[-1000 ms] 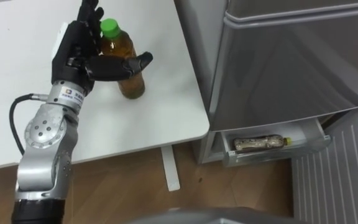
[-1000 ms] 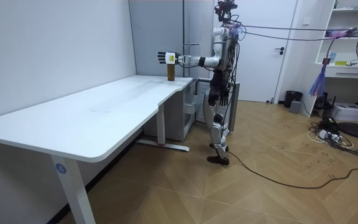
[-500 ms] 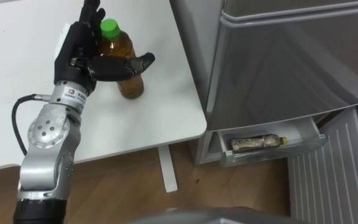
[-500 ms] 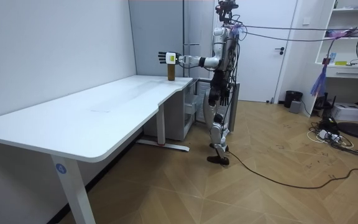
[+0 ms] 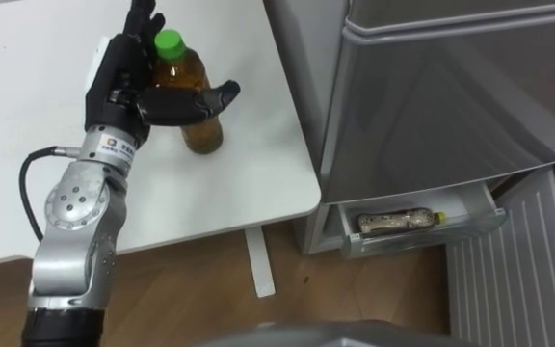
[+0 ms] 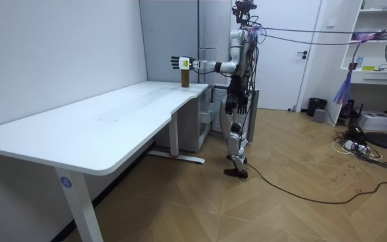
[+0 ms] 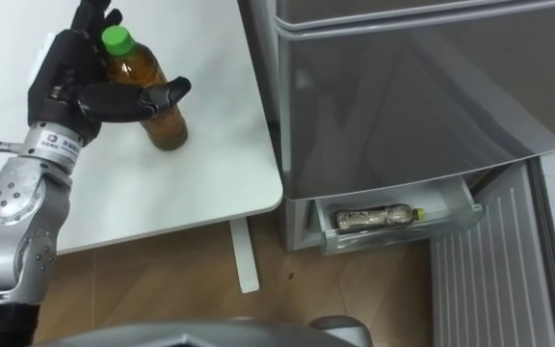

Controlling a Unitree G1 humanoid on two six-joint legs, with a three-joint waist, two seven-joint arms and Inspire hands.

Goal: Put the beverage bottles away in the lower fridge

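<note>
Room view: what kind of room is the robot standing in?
Probably an office or lab rather than a home kitchen: a long white desk, a grey fridge beside it with its lower drawer open, and white shelves by the far wall.

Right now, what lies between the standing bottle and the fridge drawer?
Left eye view: only bare table and its edge lie between the bottle and the drawer.

The robot stands upright with its left forearm stretched forward well below shoulder height. Its left hand (image 5: 121, 82) is raised on edge, fingers (image 5: 141, 17) straight and pointing forward, thumb spread wide sideways.
</note>
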